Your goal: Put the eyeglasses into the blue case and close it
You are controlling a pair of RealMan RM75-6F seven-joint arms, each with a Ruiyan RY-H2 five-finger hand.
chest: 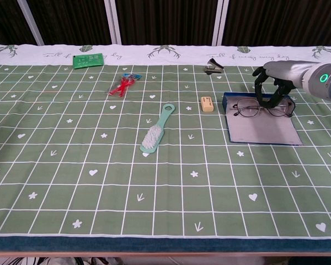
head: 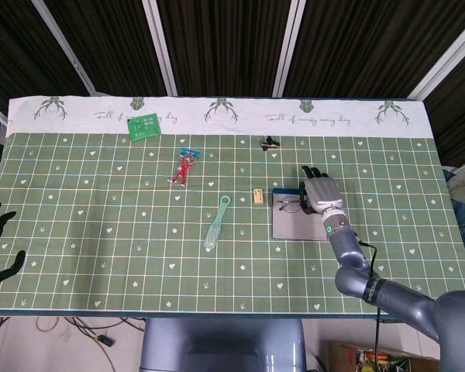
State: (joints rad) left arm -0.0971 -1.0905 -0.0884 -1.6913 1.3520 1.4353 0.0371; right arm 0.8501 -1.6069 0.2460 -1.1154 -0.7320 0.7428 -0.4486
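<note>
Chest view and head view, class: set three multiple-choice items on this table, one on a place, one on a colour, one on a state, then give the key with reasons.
1. Where do the eyeglasses lie?
A. on the open blue case
B. beside the brush
C. on the white border strip

2. What colour is the brush?
A. red
B. pale green
C. black

3. How is the blue case?
A. closed
B. open and lying flat
C. standing on edge

Key: A, the eyeglasses rest at the far end of the case, with the right hand above them; B, its handle and back are pale green; B, the grey lining faces up, so the case is open.
</note>
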